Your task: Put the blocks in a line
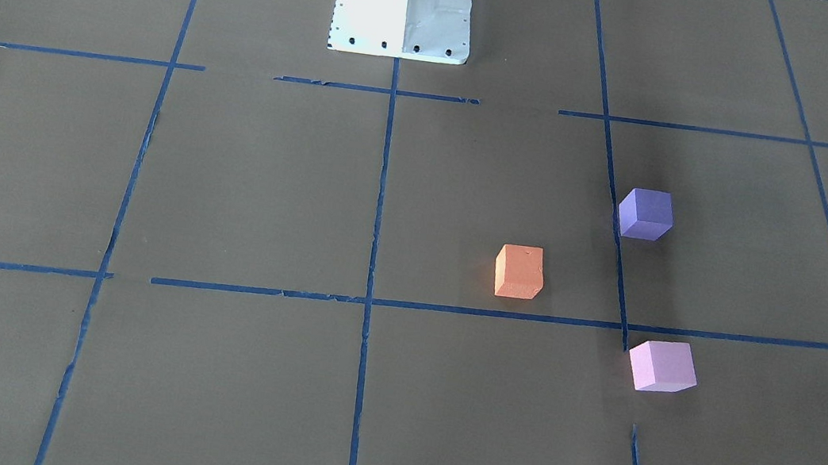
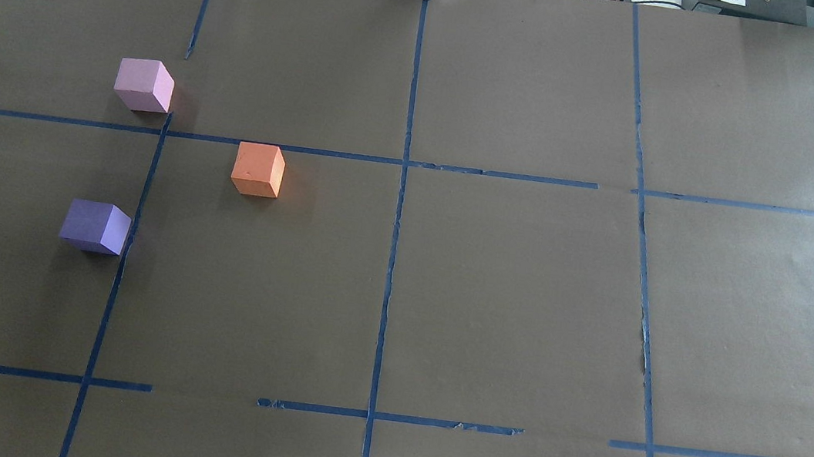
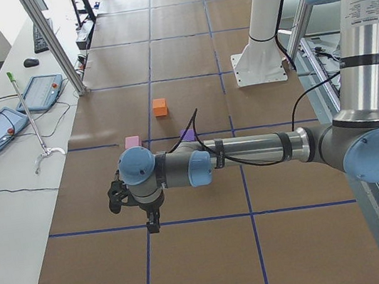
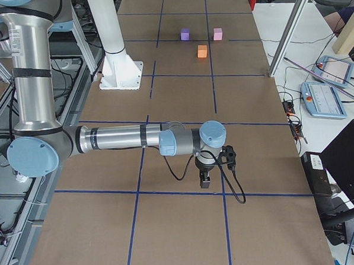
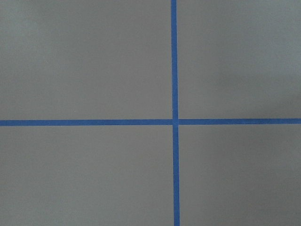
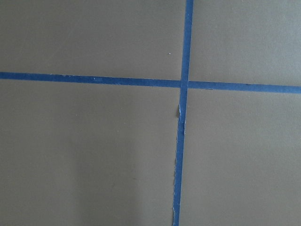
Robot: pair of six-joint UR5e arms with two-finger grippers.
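Three blocks, one of each colour: orange block (image 2: 257, 170), purple block (image 2: 95, 227) and pink block (image 2: 143, 85). All three sit on the left half of the worktop (image 2: 521, 312) in the overhead view, apart from each other and in a loose triangle, not a row. Pink is farthest from the base, just past a cross line of the blue tape (image 2: 392, 258). Orange sits just on the near side of that line and closest to the middle. Purple is nearest the base, right up against a lengthwise tape line.

You've got two arms in play. The left pincer (image 3: 153, 223) points down over a tape crossing, well apart from the blocks, out toward the left end of the worktop. The right pincer (image 4: 205, 179) hangs over the opposite end, a long way from all three. Both show only in the side views, so you can't tell how wide either one is. The wrist cams just give you tape crosses on brown paper.

For writing, there's a label (image 3: 363, 10) on the left arm's upright tube, too small to read. Two pendants (image 3: 41, 93) lie on the side table.
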